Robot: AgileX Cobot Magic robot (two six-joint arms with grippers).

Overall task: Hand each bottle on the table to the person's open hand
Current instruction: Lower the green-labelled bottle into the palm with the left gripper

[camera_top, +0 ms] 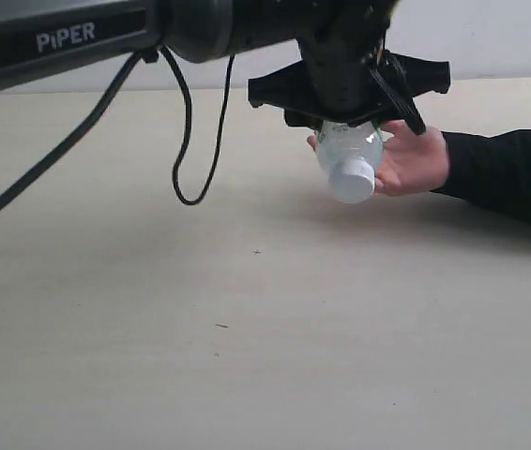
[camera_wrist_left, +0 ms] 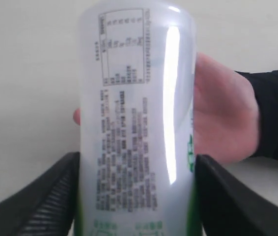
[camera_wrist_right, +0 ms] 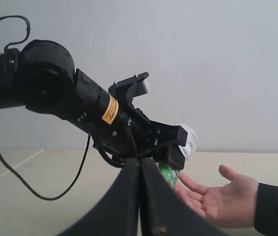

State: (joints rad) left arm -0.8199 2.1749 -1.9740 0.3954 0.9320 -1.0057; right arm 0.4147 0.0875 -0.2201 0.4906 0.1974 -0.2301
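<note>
My left gripper (camera_top: 348, 120) is shut on a slim clear bottle (camera_top: 350, 159) with a green-and-white label. The bottle is tilted, its white cap (camera_top: 353, 180) pointing down towards the camera. In the left wrist view the black fingers (camera_wrist_left: 55, 196) press both sides of the bottle (camera_wrist_left: 136, 123). The person's open hand (camera_top: 416, 159) lies palm up just behind and under the bottle; I cannot tell whether they touch. My right gripper (camera_wrist_right: 140, 196) is shut with nothing in it and looks at the hand (camera_wrist_right: 227, 199) and the bottle (camera_wrist_right: 188, 140). No other bottles show on the table (camera_top: 247, 328).
The left arm (camera_top: 78, 37) stretches across the top of the exterior view, with a black cable (camera_top: 190, 141) hanging from it in a loop. The person's black sleeve (camera_top: 509, 173) comes in from the right edge. A pale wall stands behind the table.
</note>
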